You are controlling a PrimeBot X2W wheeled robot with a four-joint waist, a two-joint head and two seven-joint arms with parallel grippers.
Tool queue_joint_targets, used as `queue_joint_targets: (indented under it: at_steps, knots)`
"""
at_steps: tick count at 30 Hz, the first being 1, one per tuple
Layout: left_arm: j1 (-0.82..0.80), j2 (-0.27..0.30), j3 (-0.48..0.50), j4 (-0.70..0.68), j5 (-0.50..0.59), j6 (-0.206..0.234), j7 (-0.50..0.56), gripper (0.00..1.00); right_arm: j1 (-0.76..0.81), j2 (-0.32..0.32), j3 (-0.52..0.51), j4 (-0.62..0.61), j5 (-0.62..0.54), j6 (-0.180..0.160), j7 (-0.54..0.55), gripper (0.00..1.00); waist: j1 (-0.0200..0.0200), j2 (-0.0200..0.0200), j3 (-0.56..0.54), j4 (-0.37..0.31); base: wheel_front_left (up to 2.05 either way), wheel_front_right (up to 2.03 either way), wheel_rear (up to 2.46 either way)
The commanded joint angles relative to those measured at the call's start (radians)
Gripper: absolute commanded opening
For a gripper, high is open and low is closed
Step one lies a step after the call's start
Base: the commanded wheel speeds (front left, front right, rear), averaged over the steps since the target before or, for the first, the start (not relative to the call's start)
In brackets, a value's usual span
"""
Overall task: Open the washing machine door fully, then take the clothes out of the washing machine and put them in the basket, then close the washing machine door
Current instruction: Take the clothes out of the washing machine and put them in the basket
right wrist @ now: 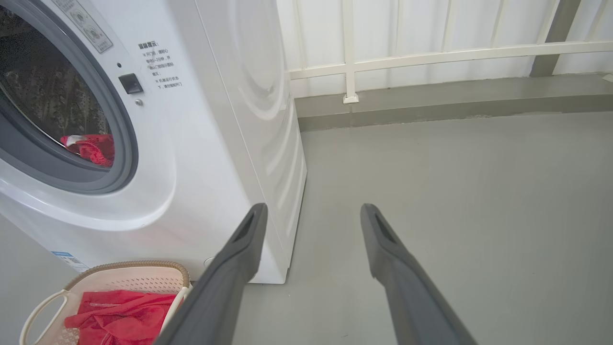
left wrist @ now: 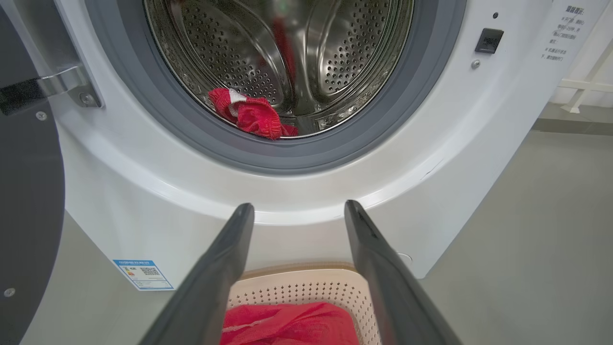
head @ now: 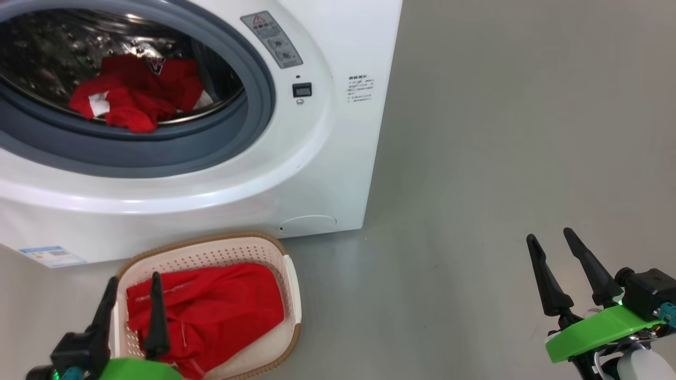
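The white washing machine (head: 338, 158) stands with its drum mouth uncovered; the dark washing machine door (left wrist: 28, 191) is swung out at the left edge of the left wrist view. Red clothes (head: 134, 97) lie at the drum's front lip (left wrist: 251, 115) (right wrist: 91, 147). On the floor before the machine sits the cream basket (head: 288, 285) with a red garment (head: 211, 311) in it (left wrist: 287, 323) (right wrist: 119, 316). My left gripper (head: 133, 278) hangs open over the basket's near left side (left wrist: 298, 206), nothing between its fingers. My right gripper (head: 549, 235) is open over bare floor to the right (right wrist: 312, 207).
Grey floor (head: 501, 158) stretches to the right of the machine. A white railing and wall (right wrist: 431, 52) with a low grey kerb stand behind it. A blue sticker (left wrist: 142, 274) marks the machine's lower left front.
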State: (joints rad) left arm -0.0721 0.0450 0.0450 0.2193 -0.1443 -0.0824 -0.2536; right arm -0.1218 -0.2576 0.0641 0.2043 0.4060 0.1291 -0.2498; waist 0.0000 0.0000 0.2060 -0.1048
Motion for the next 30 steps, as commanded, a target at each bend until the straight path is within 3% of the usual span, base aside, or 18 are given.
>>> queue_joint_targets:
  at_steps: [1,10,30]
  knots:
    - [-0.042,0.009,0.024,0.007,-0.009,0.001,-0.008,1.0,0.003,-0.01,0.019,-0.028,-0.016,0.002,-0.012,1.0,0.0,0.0,0.011,0.004,0.0,0.0,0.0]
    - [-0.26,0.04,0.01,0.175,-0.004,-0.008,-0.008,1.0,-0.038,0.006,0.039,-0.034,-0.017,0.002,-0.012,1.0,0.0,0.0,0.074,-0.007,0.0,0.0,0.0]
    - [-0.857,0.151,-0.012,0.703,0.039,0.059,0.019,1.0,-0.133,0.053,0.087,-0.037,-0.005,0.002,-0.012,1.0,0.0,0.0,0.218,-0.1,0.0,0.0,0.0]
